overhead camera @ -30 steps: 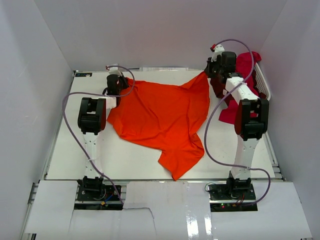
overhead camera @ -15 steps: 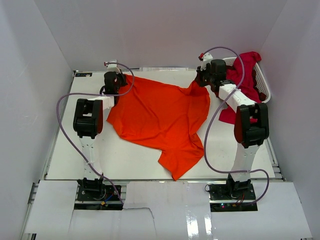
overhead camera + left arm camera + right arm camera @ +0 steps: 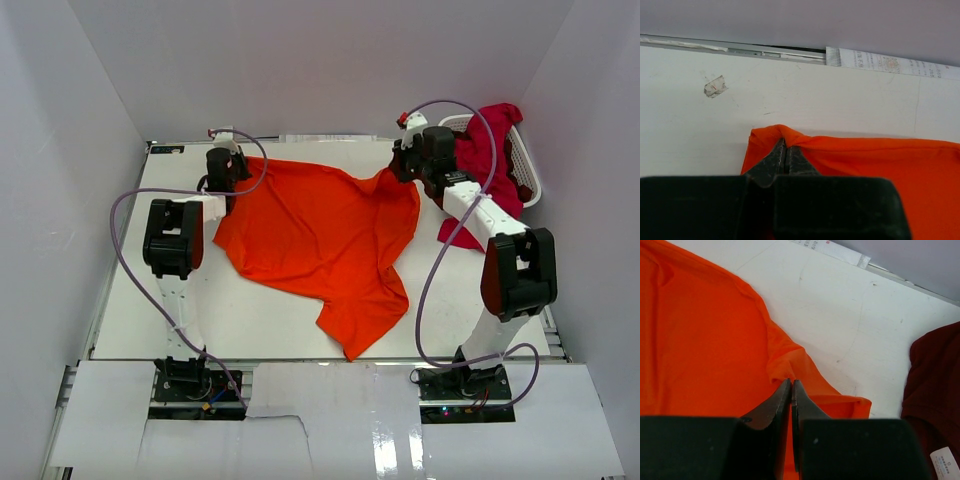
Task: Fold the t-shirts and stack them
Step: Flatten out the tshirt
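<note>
The bright orange t-shirt (image 3: 320, 230) lies spread over the middle of the table. My left gripper (image 3: 228, 166) is shut on its far left corner; in the left wrist view the jaws (image 3: 786, 143) pinch a fold of orange cloth (image 3: 880, 165). My right gripper (image 3: 405, 168) is shut on the far right corner, with cloth (image 3: 700, 340) bunched at the tips (image 3: 791, 383). A crimson t-shirt (image 3: 492, 148) hangs over the basket, partly behind my right arm. A dark maroon t-shirt (image 3: 935, 390) lies just right of the right gripper.
The white laundry basket (image 3: 530, 180) stands at the far right corner against the wall. White walls close in the table on three sides. A measuring strip (image 3: 890, 62) runs along the far edge. Purple cables loop from both arms.
My right gripper has moved left and slightly nearer with the orange corner, its elbow swinging right. The left gripper has shifted a little, still holding its corner.
</note>
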You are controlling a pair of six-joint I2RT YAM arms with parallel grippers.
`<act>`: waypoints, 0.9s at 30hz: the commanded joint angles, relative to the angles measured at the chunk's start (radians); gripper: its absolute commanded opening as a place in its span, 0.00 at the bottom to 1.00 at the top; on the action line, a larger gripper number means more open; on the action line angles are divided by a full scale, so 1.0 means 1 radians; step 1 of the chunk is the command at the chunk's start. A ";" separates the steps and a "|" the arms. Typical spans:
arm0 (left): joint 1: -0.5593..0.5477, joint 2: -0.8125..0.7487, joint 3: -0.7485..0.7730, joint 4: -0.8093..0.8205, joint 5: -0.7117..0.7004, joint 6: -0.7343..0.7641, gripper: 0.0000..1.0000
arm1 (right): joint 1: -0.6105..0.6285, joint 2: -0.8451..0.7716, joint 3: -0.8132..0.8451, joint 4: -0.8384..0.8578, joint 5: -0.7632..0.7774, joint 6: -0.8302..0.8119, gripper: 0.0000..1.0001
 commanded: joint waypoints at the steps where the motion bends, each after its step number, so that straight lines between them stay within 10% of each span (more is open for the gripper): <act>1: 0.013 -0.094 -0.008 -0.016 0.044 0.003 0.00 | 0.015 -0.048 -0.035 0.012 0.014 0.004 0.08; 27: 0.070 -0.141 -0.058 -0.139 0.113 -0.010 0.00 | 0.104 -0.232 -0.253 0.003 0.060 0.038 0.08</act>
